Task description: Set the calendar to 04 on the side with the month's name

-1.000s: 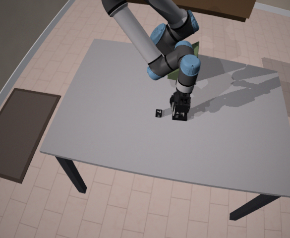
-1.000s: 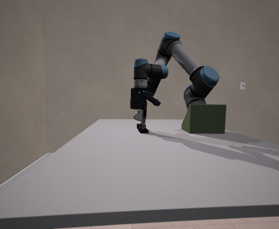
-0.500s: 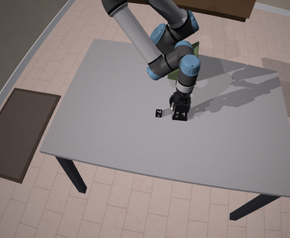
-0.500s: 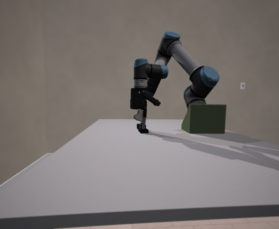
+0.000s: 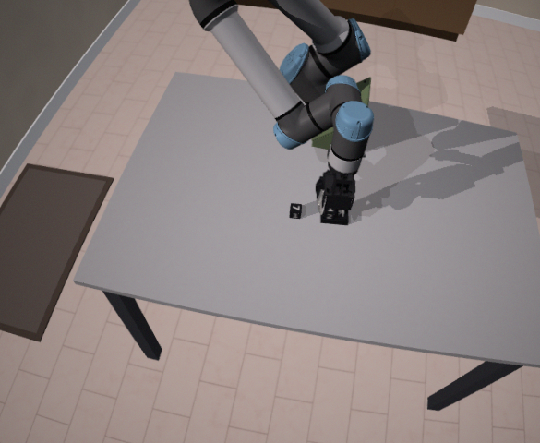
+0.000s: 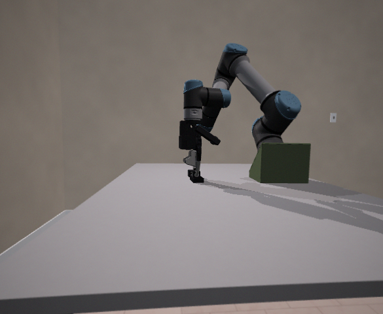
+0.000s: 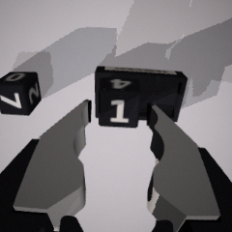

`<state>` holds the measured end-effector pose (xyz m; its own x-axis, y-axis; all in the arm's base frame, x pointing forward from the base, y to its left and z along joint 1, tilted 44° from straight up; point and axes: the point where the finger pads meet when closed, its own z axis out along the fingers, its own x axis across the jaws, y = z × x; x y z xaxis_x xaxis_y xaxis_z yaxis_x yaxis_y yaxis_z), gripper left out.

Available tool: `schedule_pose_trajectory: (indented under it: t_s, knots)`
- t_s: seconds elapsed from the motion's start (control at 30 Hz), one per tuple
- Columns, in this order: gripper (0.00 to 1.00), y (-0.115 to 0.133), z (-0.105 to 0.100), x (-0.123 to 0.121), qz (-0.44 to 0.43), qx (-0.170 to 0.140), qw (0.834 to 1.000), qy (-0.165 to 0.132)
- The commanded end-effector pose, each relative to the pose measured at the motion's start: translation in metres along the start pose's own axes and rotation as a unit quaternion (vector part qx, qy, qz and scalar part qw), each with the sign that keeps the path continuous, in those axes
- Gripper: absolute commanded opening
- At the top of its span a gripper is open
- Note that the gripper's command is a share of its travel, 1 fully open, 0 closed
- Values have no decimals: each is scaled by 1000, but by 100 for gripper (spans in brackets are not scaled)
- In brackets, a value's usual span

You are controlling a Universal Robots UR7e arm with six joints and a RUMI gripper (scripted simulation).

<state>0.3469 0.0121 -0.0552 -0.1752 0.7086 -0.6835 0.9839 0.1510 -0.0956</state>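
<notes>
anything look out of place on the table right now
Yes: one number cube lies loose on the table, left of the tray, while the other cube sits in the tray between the gripper fingers.
</notes>
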Motion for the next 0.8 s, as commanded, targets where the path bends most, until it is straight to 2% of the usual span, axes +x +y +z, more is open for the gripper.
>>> schedule_pose_trajectory:
  t_s: [0.0,0.33,0.4,0.77]
  knots:
    - [28,0,-6,0,0,0,1000,0]
    - [28,0,-42,0,0,0,1000,0]
    - [28,0,-42,0,0,0,1000,0]
    - [28,0,-84,0,0,0,1000,0]
